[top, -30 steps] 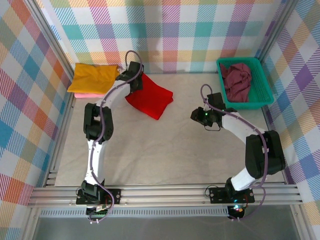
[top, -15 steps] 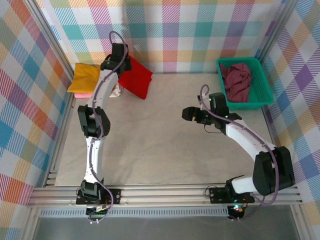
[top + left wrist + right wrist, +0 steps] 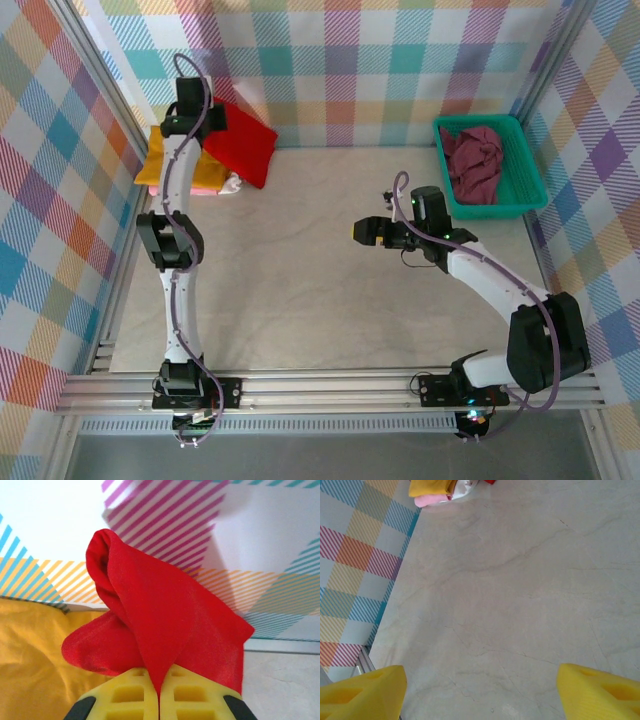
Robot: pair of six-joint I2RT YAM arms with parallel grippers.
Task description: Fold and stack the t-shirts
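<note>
Red t-shirt (image 3: 240, 143): a second ago low over the table (image 3: 300, 300) just right of the pile, now lifted and swung toward the back-left corner. Hangs folded, pinched tight by one edge between the yellow fingers of the left gripper (image 3: 159, 700). Overlaps the right part of the yellow t-shirt (image 3: 155, 165) on top of the pile, with the pink t-shirt (image 3: 205, 189) and the white t-shirt (image 3: 232, 184) peeking out underneath. Not yet released, not yet lying flat.

Right gripper (image 3: 362, 231): reaches further toward the middle of the table than a second ago, fingers spread wide, holding nothing, above bare tabletop.

Puts the red shirt, by the look of it, one lowering and one release away from becoming the next layer. Calls for a gentle set-down squarely on the yellow, to keep the fold from springing open or sliding off the pile's right side. Leaves the maroon t-shirt (image 3: 475, 160), crumpled in the teal basket (image 3: 492, 211), unfolded and probably next.
</note>
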